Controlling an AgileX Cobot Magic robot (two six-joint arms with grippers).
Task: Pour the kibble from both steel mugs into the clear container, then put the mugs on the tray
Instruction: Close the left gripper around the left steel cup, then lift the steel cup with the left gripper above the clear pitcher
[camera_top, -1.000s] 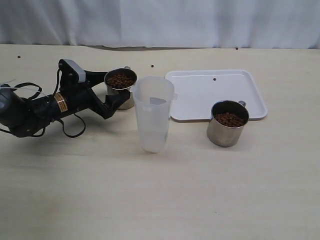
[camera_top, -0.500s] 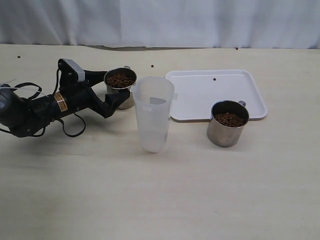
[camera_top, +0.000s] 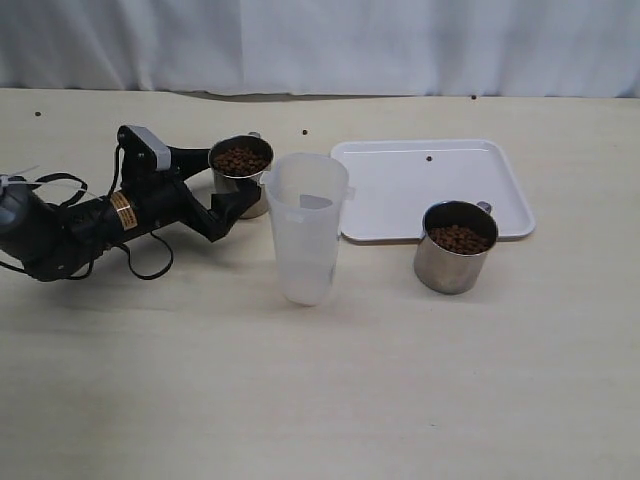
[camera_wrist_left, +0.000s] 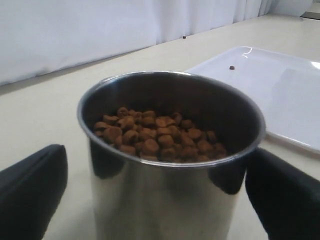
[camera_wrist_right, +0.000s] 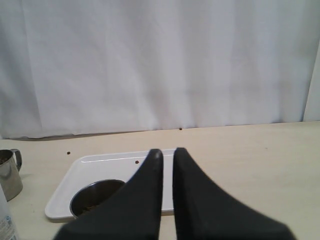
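Beige tabletop (camera_top: 320, 400), left claw (camera_top: 224, 184) spread around steel mug (camera_wrist_left: 165, 200), right claw (camera_wrist_right: 167, 152) closed

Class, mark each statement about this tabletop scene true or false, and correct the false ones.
1. The left mug and the right mug both hold kibble. True.
2. The clear container is full of kibble. False: no kibble shows in it.
3. The left gripper stands open around the left mug. True.
4. The right gripper is open. False: it is shut and holds nothing.
5. One loose pellet lies on the tray. True.
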